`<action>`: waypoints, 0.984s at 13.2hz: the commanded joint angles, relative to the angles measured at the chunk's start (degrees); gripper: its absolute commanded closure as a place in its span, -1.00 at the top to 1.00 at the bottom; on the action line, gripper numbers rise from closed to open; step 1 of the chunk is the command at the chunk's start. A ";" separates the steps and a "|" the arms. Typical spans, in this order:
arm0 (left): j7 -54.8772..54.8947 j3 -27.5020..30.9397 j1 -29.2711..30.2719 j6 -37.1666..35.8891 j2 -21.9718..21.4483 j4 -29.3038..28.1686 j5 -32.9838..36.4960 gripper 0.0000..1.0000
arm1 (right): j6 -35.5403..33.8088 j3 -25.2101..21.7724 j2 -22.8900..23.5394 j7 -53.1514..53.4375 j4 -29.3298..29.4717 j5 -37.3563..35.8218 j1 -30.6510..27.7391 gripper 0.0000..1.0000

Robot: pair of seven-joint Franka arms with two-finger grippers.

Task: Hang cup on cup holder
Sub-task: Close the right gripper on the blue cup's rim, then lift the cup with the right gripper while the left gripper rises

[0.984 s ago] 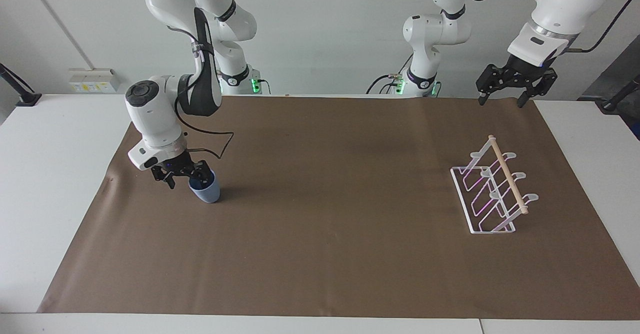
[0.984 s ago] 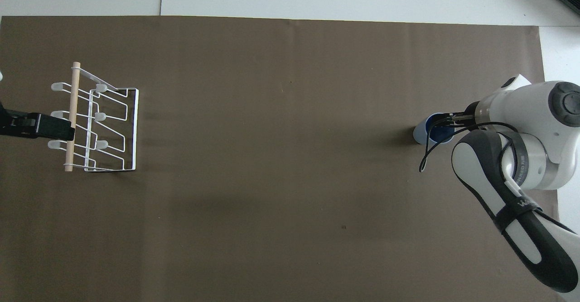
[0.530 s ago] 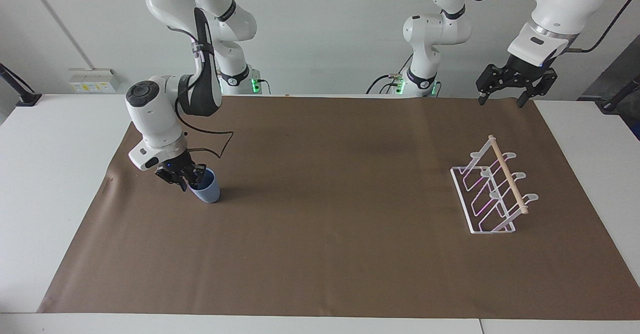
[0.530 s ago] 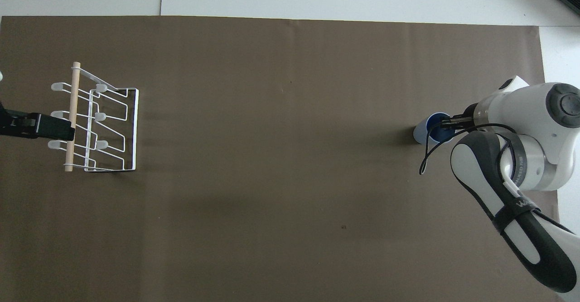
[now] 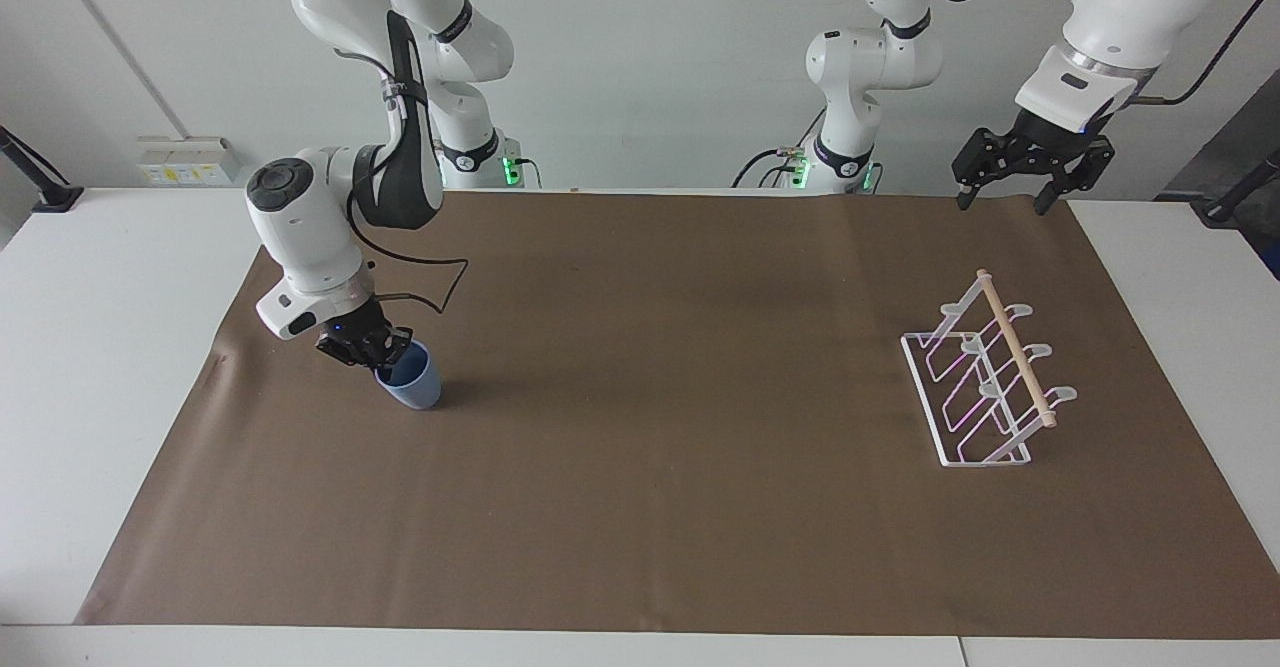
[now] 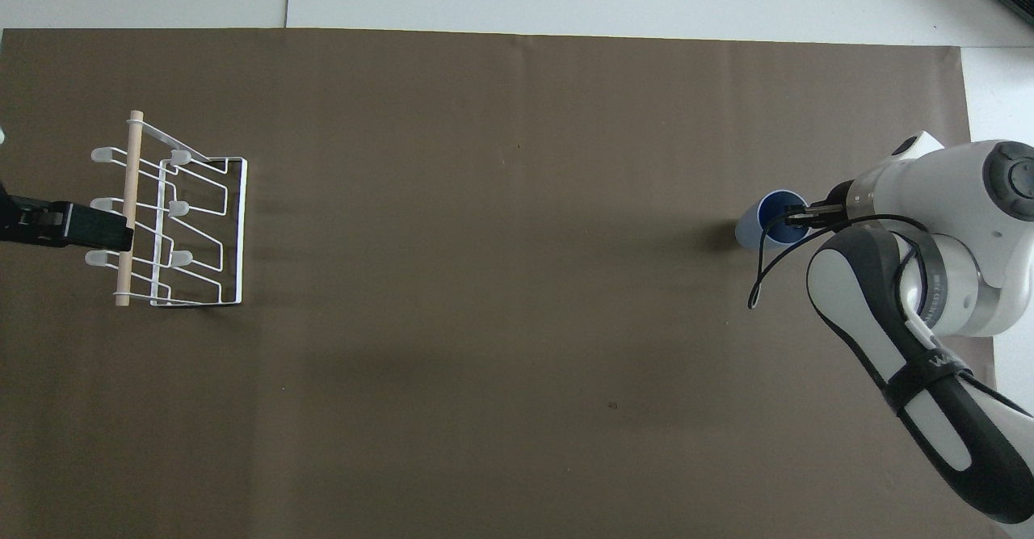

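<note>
Light-blue cup (image 5: pixel 412 379), tilted on the bench, is now pinched at its rim by the right gripper (image 5: pixel 377 355), whose jaws have just closed, so lifting can begin; the left gripper (image 5: pixel 1003 195) waits with jaws open.

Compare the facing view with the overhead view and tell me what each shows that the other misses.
Only the facing view shows both arm bases by the wall, and the whole left claw, open, raised above the brown mat's edge nearest the robots, waiting.

Only the overhead view looks straight into the light-blue cup and shows the white wire cup holder in plan, with the left claw overlapping its wooden rod.

Both show the right claw shut on the cup's rim, the cup tilted at the right arm's end, and the holder at the left arm's end with nothing hanging on it.
</note>
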 commanded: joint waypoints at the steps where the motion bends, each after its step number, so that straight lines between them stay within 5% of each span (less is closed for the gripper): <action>1: -0.61 0.19 -0.13 0.62 -1.95 -2.24 0.20 1.00 | -5.15 0.38 -2.18 -2.71 3.32 3.79 -0.28 -1.00; 7: -0.61 0.19 -0.13 0.62 -1.95 -2.24 0.20 1.00 | -14.73 0.73 -3.51 -5.61 10.17 23.54 0.08 -1.00; 13: -0.69 0.19 -0.13 0.62 -1.95 -2.24 0.20 1.00 | -18.53 2.75 -5.01 -5.79 10.09 45.17 0.16 -1.00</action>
